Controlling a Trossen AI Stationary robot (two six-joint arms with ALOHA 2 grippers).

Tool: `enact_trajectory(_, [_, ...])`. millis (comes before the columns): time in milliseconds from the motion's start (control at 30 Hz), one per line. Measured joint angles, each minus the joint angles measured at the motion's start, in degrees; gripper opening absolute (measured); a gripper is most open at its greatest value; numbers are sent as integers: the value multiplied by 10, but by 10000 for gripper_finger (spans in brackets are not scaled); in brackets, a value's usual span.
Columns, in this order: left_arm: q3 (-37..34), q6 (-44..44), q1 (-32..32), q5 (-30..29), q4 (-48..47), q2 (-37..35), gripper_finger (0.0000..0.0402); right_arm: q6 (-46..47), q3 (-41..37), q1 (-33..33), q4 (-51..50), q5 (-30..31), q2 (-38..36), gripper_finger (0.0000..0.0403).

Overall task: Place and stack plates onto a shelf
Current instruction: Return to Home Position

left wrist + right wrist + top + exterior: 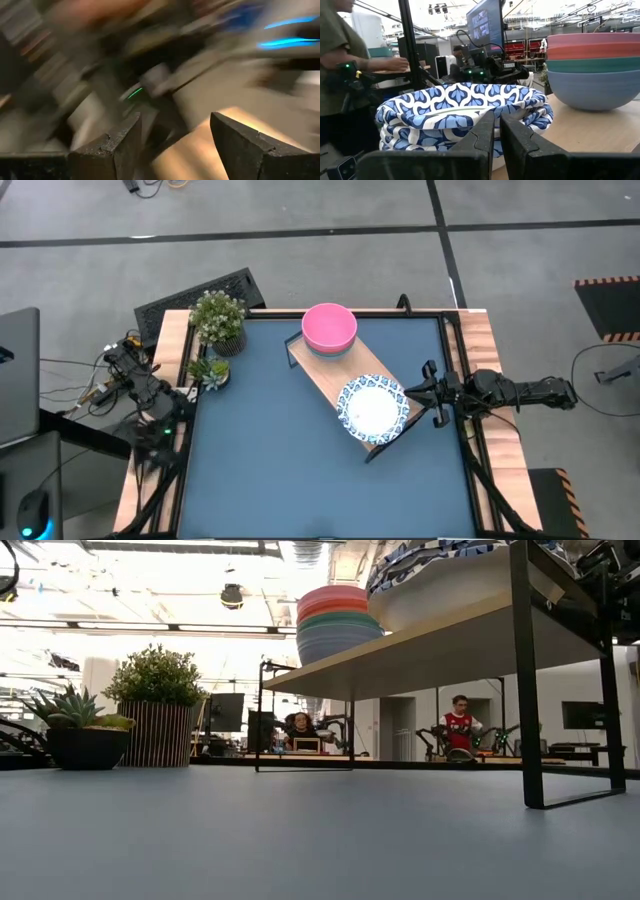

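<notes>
A stack of blue-and-white patterned plates (372,408) lies on the near right end of the wooden shelf (322,370), which stands slantwise on the table. It also shows in the right wrist view (465,112). My right gripper (414,393) is level at the plates' right side. Its fingers (497,131) are shut to a narrow slit, with their tips right at the stack's rim. My left gripper (175,135) is open and empty, beyond the table's left edge (150,395). My right gripper comes level from the table's right side, its fingertips (487,125) at the rim of the plate stack (470,122). I cannot tell whether they touch the rim. The stack rests flat on the shelf.
A stack of plain bowls, pink on top (329,328), stands on the shelf's far end and close to the plates (592,65). Two potted plants (218,320) (208,370) stand at the far left corner. A person's arm (350,55) shows beyond the table.
</notes>
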Motion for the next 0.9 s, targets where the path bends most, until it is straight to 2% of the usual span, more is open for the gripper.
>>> enact_trajectory(67, [-1, 86, -1, 169, -8, 0, 221, 0, 0, 0, 2, 0, 0, 58])
enact_trajectory(100, [-2, 111, -2, 235, -11, -1, 221, 0, 0, 0, 2, 0, 0, 58])
enact_trajectory(133, [-2, 123, -1, 264, -10, 0, 222, 0, 0, 0, 2, 0, 0, 58])
enact_trajectory(167, [-2, 127, -2, 265, -13, -1, 222, 0, 0, 0, 2, 0, 0, 58])
enact_trajectory(233, [-2, 120, -5, 224, -15, -4, 222, 0, 0, 0, 2, -1, 0, 58])
enact_trajectory(367, [0, 77, -4, 73, -9, -3, 222, 0, 0, 0, 3, -1, 0, 58])
enact_trajectory(533, [1, 39, -4, -47, 0, -4, 222, 0, 0, 0, 4, -1, 0, 58])
enact_trajectory(700, [1, 40, -4, -125, 1, -4, 222, 0, 0, 0, 4, -1, 0, 58])
enact_trajectory(900, [1, 35, -4, -189, 2, -4, 222, 0, 0, 0, 4, -1, 0, 58])
